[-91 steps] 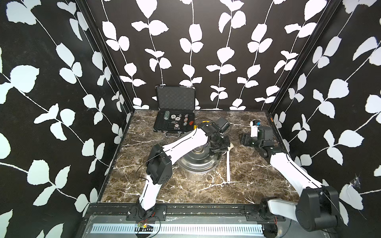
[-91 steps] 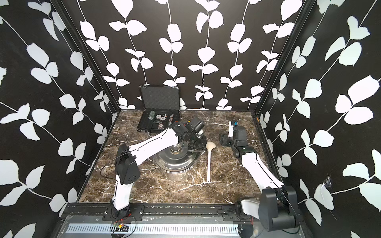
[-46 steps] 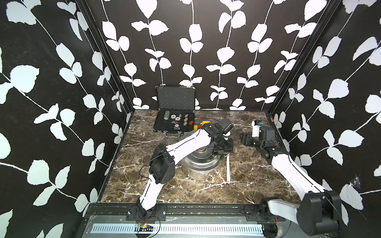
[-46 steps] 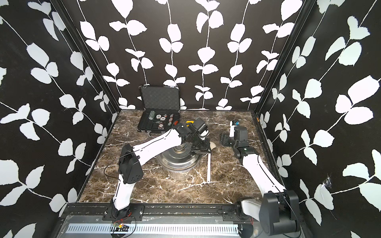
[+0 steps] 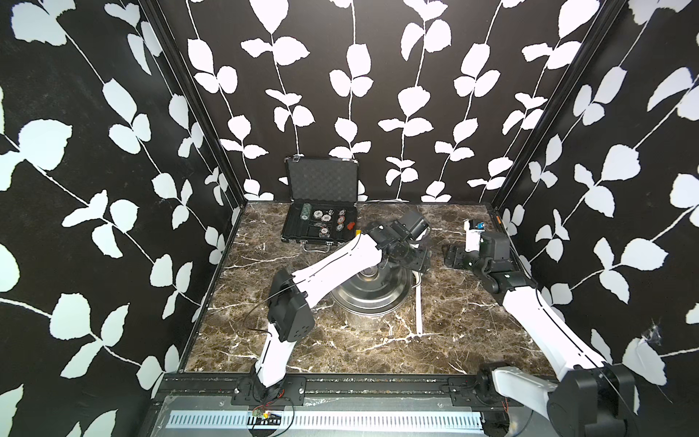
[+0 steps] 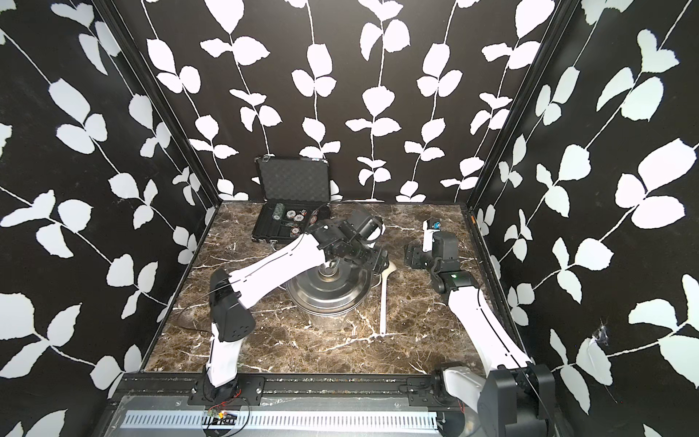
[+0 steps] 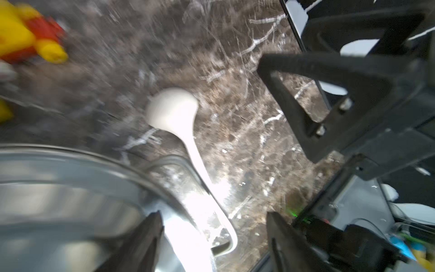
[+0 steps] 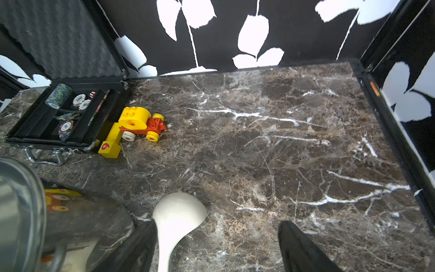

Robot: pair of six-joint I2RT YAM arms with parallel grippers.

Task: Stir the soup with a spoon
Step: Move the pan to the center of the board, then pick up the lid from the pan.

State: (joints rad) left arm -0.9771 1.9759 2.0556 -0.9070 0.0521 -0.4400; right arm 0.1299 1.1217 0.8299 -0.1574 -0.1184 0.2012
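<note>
The spoon point(image 6: 384, 299) lies flat on the table point(image 6: 302, 352), just beside the pot point(image 6: 329, 318), which has its lid point(image 6: 333, 289) on. The spoon's round bowl sits below and between the two sets of jaws. Its thin handle runs away from them toward the robot's base. The left gripper point(image 7: 211, 214) hangs over the pot's rim, jaws spread and empty. The right gripper point(image 8: 216, 223) hovers over the table, jaws also spread and empty, with the bowl just beside one of them.

The spoon looks like light, stiff, smooth plastic, so it should lift easily but may skid or swivel on the hard marble if nudged. The handle lies tight against the table, leaving little room under it. The best hold is probably across the handle, beyond its middle on the side away from the bowl. A firm pinch there would keep the bowl end from twisting, and it leaves enough length to reach down into the tall pot.
</note>
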